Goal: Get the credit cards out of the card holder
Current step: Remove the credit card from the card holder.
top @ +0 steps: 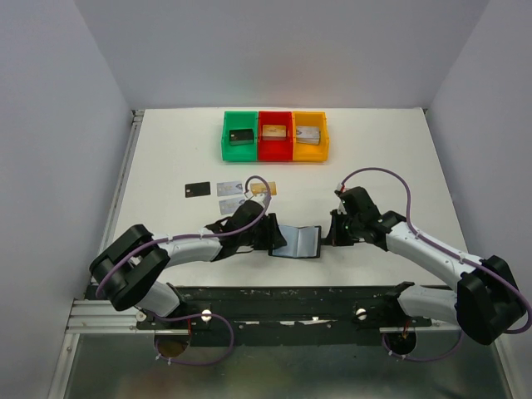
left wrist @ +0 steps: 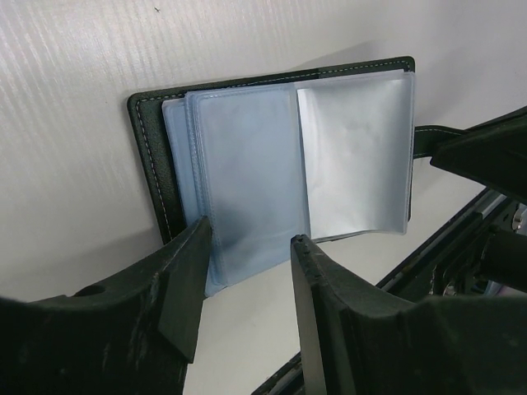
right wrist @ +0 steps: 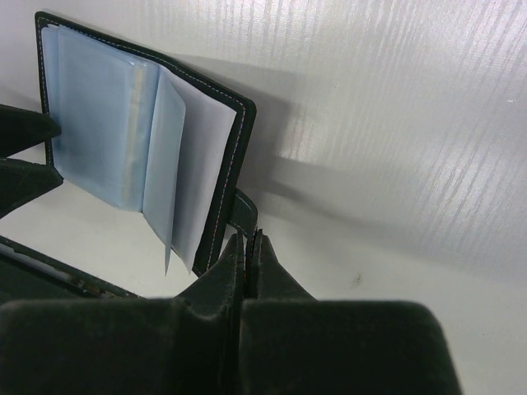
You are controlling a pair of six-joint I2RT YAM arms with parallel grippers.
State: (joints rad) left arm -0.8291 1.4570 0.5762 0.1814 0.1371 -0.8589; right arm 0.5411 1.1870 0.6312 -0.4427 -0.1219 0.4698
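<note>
Holder (top: pixel 298 241) lies open, spine fore-aft; right fingers (right wrist: pixel 218 284) clamp its strap (right wrist: pixel 241 212); left fingers (left wrist: pixel 185 280) half open (holding nothing), at sleeve (left wrist: pixel 247 189) edge

Blk card holder (top: pixel 298 241), blue-grey inside, white stitching.

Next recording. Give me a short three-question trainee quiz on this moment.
1. True or false: the card holder lies closed on the table.
2. The right gripper is shut on: A) nothing B) the holder's strap C) a pen.
3. Fill in: the bins at the far side are green, red and ___.
Key: 1 false, it lies open; 2 B; 3 yellow.
</note>
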